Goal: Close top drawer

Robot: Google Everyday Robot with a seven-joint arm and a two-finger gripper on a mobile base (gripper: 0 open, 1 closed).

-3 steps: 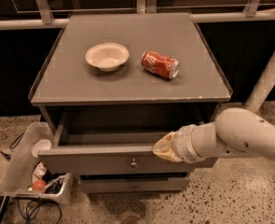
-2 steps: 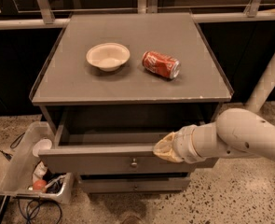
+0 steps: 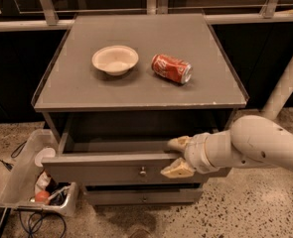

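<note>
The top drawer [image 3: 101, 170] of the grey cabinet stands pulled out, its flat front panel facing me with a small round metal knob [image 3: 143, 171] near the middle. Its inside looks dark and empty. My gripper [image 3: 176, 156] comes in from the right on a thick white arm. Its two tan fingers [image 3: 177, 168] straddle the top edge of the drawer front at its right end, one finger inside the drawer and one on the front face, spread apart.
On the cabinet top [image 3: 76, 93] lie a white bowl [image 3: 114, 59] and a red soda can [image 3: 171, 68] on its side. A slimmer drawer front [image 3: 141, 197] sits below. A clear bin [image 3: 22, 175] with clutter and cables stands at the lower left. A white pole [image 3: 285, 83] rises at the right.
My gripper is open wider than a second ago; otherwise little has moved.
</note>
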